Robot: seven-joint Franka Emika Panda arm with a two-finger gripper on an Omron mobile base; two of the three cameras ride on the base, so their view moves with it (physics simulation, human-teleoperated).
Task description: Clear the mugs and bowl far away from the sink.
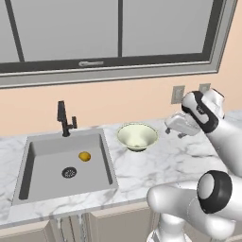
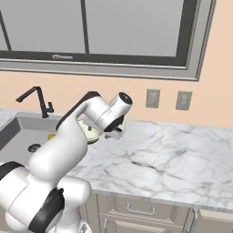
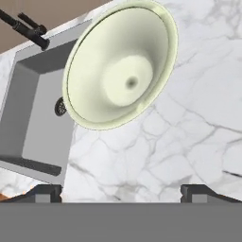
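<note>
The bowl (image 1: pixel 137 136), wide, shallow and pale cream-green, stands on the marble counter just right of the sink (image 1: pixel 42 175). My gripper (image 1: pixel 173 132) hovers a little to the bowl's right, above the counter. In the hand view the bowl (image 3: pixel 120 66) lies ahead of the gripper (image 3: pixel 122 193), whose fingertips (image 3: pixel 47 193) stand wide apart with nothing between them, so it is open. From the right base view the bowl (image 2: pixel 91 130) is half hidden behind my arm, and the gripper (image 2: pixel 116 133) is beside it. The mugs are out of view.
A small yellow-orange round thing (image 1: pixel 84 156) lies in the sink near the drain (image 1: pixel 69 172). The black faucet (image 1: pixel 64 120) stands behind the basin. Bare marble counter (image 2: pixel 173 154) stretches to the right, with wall outlets (image 2: pixel 152 98) above it.
</note>
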